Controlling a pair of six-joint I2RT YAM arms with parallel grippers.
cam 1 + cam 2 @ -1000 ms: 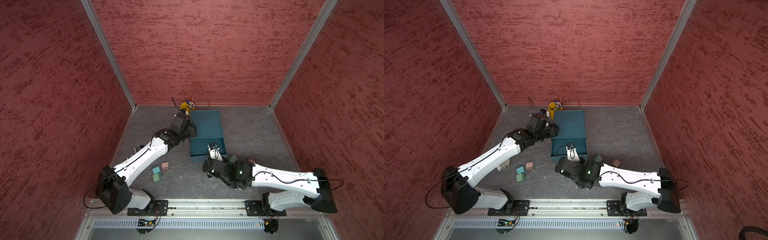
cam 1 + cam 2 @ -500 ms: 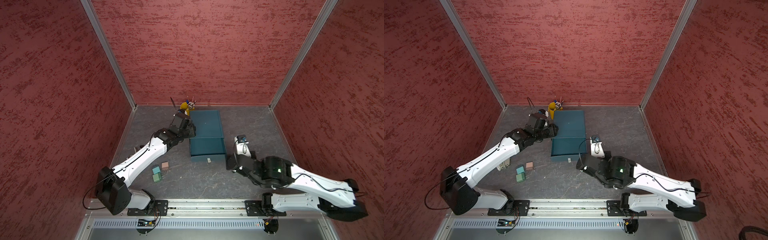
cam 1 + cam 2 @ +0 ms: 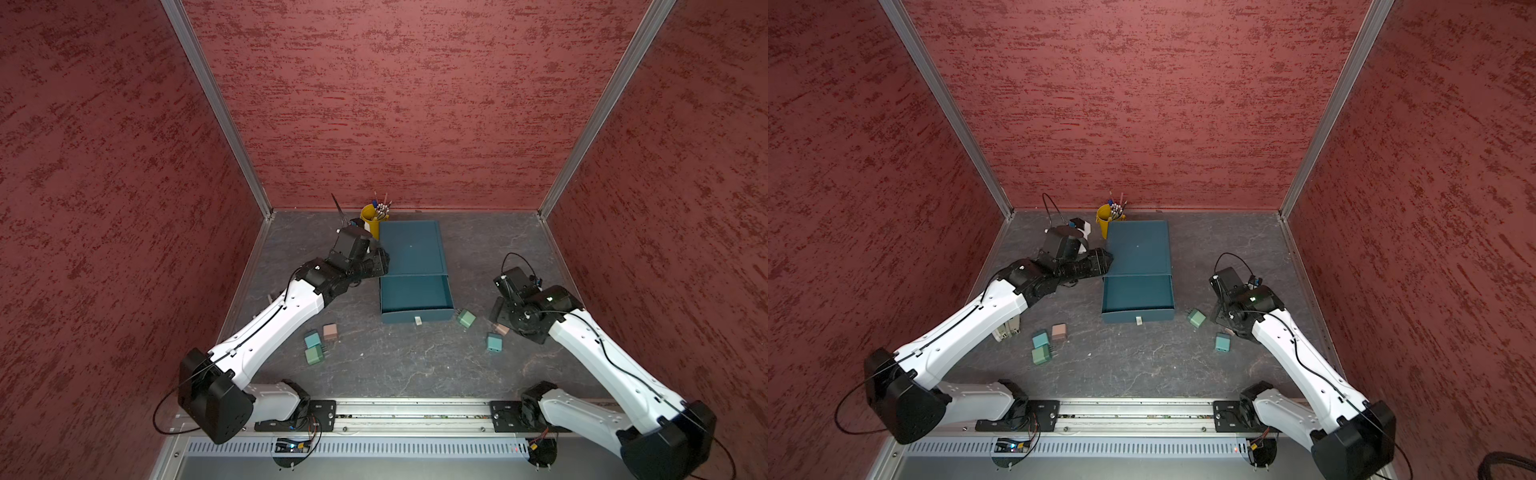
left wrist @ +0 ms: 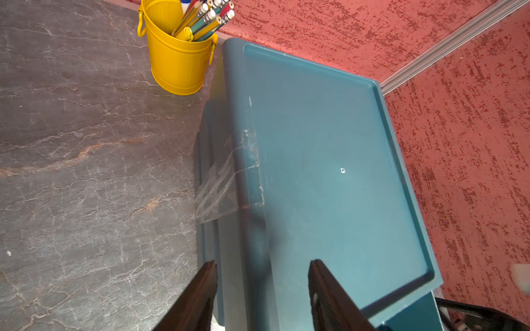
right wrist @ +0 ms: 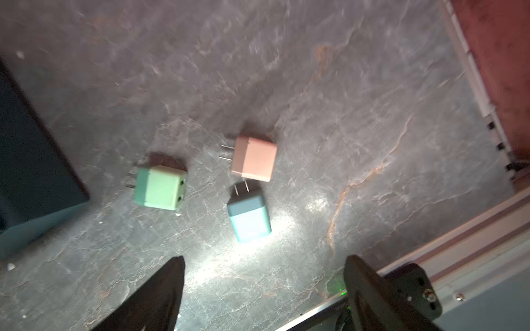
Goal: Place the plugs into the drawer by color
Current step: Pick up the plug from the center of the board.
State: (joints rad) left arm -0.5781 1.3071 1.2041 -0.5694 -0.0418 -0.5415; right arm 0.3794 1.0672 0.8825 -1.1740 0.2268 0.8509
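Note:
The dark teal drawer chest stands at the back, its top drawer pulled out and bare inside. In both top views, mint green, pinkish beige and teal-blue plugs lie right of it. The same plugs show in the right wrist view: green, beige, blue. My right gripper hangs open above the floor beside them. Three more plugs lie at the left: beige, blue, green. My left gripper is open, straddling the chest's left top edge.
A yellow pen cup stands against the chest's back left corner. Clear tape runs down the chest's side. Beige-grey strips lie partly under my left arm. Red walls close in three sides; a metal rail runs along the front.
My right gripper let go at the drawer's front, opened wide and swung right to the three plugs there. My left gripper's jaws have parted a little at the chest's edge.

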